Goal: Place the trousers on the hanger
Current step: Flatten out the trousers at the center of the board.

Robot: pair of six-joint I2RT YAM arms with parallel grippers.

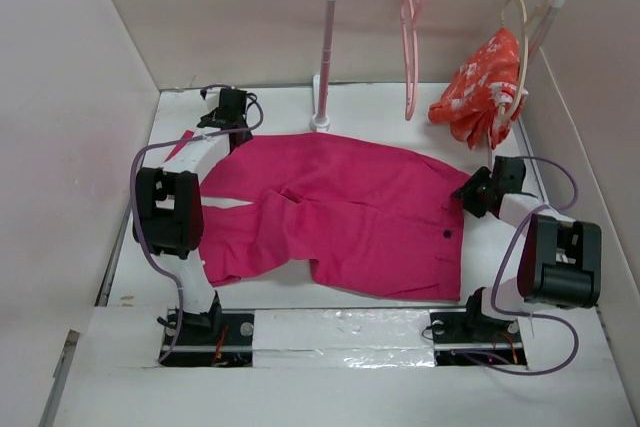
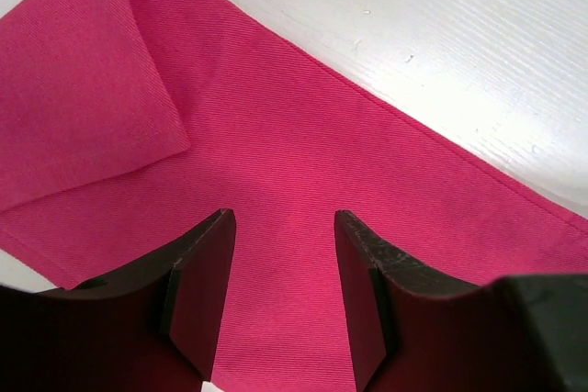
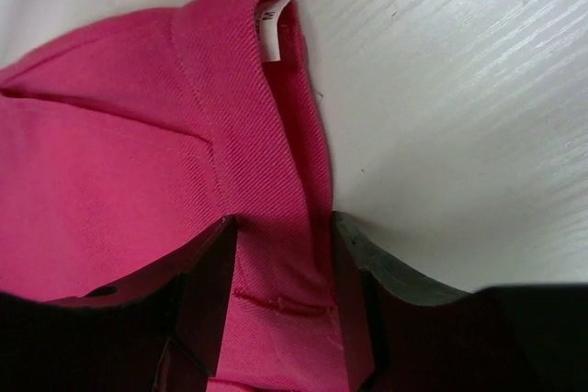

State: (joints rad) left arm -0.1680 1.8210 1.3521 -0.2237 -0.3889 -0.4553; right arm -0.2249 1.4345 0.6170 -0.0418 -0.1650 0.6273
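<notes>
The magenta-pink trousers (image 1: 350, 212) lie spread flat on the white table, waistband to the right and legs to the left. The salmon-pink hanger (image 1: 410, 52) hangs empty on the rail at the back. My left gripper (image 1: 226, 135) is at the far left leg end; in the left wrist view it (image 2: 285, 227) is open well above flat cloth (image 2: 276, 135), holding nothing. My right gripper (image 1: 470, 193) is at the waistband's far corner; in the right wrist view it (image 3: 285, 227) is open with the waistband edge (image 3: 276, 181) lying between its fingers.
A white rail stand (image 1: 325, 57) rises at the back centre. A pale beige hanger with a red-orange floral garment (image 1: 485, 82) hangs at the rail's right end, close above my right gripper. Walls enclose the table on the left, back and right.
</notes>
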